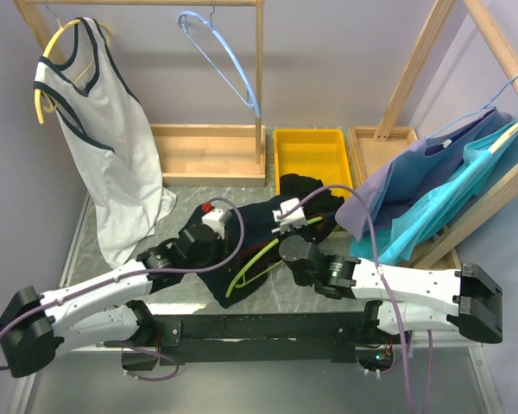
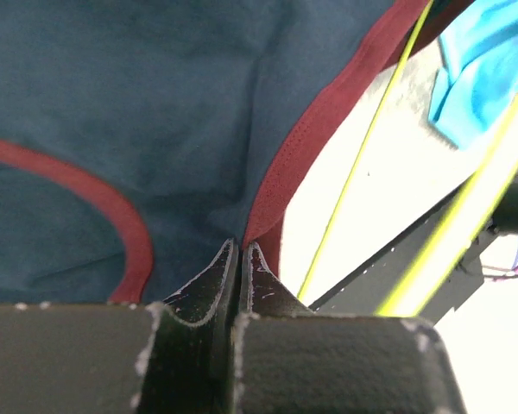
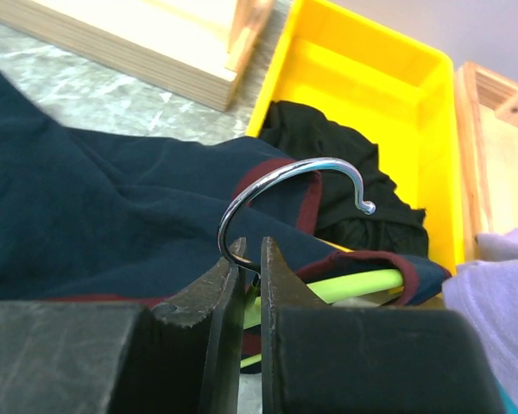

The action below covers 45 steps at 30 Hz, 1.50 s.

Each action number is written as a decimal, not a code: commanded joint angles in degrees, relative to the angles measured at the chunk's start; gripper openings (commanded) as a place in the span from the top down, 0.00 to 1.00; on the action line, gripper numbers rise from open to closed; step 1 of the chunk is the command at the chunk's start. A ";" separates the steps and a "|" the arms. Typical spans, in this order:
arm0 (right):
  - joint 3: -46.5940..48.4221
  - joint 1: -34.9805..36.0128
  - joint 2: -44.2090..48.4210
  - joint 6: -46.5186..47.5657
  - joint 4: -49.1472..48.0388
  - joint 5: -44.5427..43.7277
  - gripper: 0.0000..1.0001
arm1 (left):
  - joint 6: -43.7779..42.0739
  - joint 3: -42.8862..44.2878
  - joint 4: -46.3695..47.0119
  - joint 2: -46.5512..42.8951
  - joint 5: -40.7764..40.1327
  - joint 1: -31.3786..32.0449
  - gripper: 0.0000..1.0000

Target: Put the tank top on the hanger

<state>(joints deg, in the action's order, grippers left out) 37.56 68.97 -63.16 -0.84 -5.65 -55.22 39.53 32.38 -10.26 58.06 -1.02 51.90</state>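
The dark navy tank top (image 1: 259, 226) with red trim lies bunched on the table between the two arms. The lime-green hanger (image 1: 257, 259) is held up partly inside it, one arm poking out toward the front. My left gripper (image 1: 192, 240) is shut on the tank top's red-trimmed edge (image 2: 281, 181); the fabric fills much of the left wrist view (image 2: 138, 112). My right gripper (image 1: 287, 250) is shut on the hanger at the base of its metal hook (image 3: 281, 177). One green hanger arm (image 3: 363, 285) runs inside a red-trimmed opening of the top (image 3: 95, 216).
A yellow bin (image 1: 312, 155) behind holds a black garment (image 3: 345, 172). A white tank top (image 1: 104, 147) hangs on a yellow hanger at back left, beside an empty light blue hanger (image 1: 220, 52). Blue and teal garments (image 1: 440, 190) hang on the right wooden rack.
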 commanded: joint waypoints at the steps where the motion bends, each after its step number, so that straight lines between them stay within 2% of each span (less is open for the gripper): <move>1: 4.62 -2.52 -1.79 -3.37 2.04 -6.56 1.00 | 2.04 -1.44 -2.74 -4.00 -3.29 -0.48 0.99; 8: 8.66 -6.04 -3.20 -5.49 4.77 -7.44 1.00 | 4.33 -5.48 -2.92 -8.57 -4.96 -0.48 0.99; 16: 8.23 -8.58 -5.05 -3.55 2.40 -9.38 1.00 | 7.58 -6.98 -5.73 -15.34 -8.21 -0.48 0.99; 26: 10.60 -12.09 -8.03 -6.27 3.88 -10.44 1.00 | 10.04 -8.03 -9.08 -21.93 -6.90 -0.48 0.99; 38: 9.20 -14.74 -6.63 -9.17 5.21 -9.29 1.00 | 11.10 -8.21 -9.34 -23.17 -7.24 -0.40 0.99; 45: 8.85 -12.55 -7.86 -8.48 2.49 -13.76 1.00 | 10.66 -3.31 -9.95 -24.67 -6.72 -0.40 0.99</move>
<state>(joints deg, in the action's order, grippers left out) 45.95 55.35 -71.33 -10.31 -0.49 -60.93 50.52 24.45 -18.63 34.02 -7.38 51.62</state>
